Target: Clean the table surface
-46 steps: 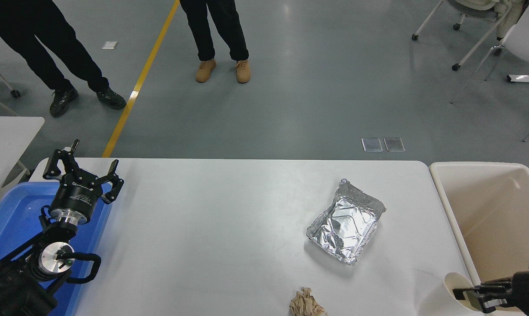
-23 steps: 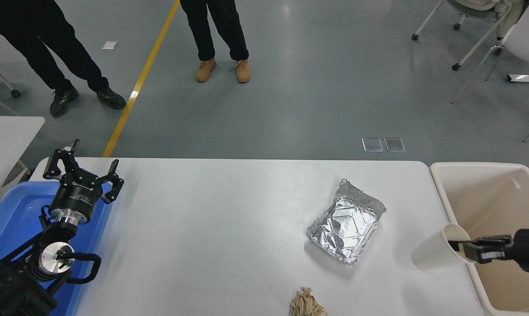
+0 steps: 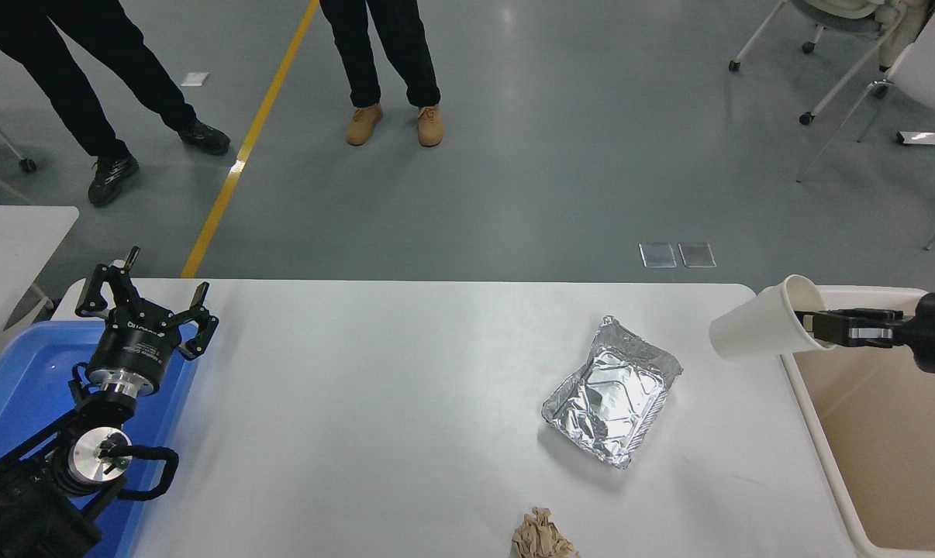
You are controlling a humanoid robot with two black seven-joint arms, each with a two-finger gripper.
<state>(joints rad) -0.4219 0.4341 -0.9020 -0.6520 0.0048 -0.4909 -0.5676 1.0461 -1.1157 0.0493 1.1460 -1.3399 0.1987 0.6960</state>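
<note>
Carrying the white paper cup [image 3: 758, 332] by its rim, I am swinging my right claw [image 3: 816, 325] away from the near edge of the table, where it was a second ago, and out toward the far corner of the beige bin [image 3: 840, 434]; the claw is pinched down nearly closed on the cup's lip, and the cup is lying sideways in the air, its base pointing off to my claw's left and its mouth turned toward my wrist. In this head view the cup is hanging above the gap where the table surface [image 3: 405, 403] is meeting the bin's rim, so it is not yet fully over the bin's hollow, which is opening just below and behind my claw. I judge the cup is off the table for good and only needs to be drawn a little further over the bin before I let go; released here, it could drop onto the rim and roll back. Well to my claw's left and nearer me, the crumpled foil tray [image 3: 612, 403] is lying where it was, and nearer still the wadded brown paper [image 3: 542, 535] is waiting at the near edge, so two pieces are remaining. My left claw [image 3: 146, 306] is resting open over the blue tray [image 3: 18, 387], far across the table.
</note>
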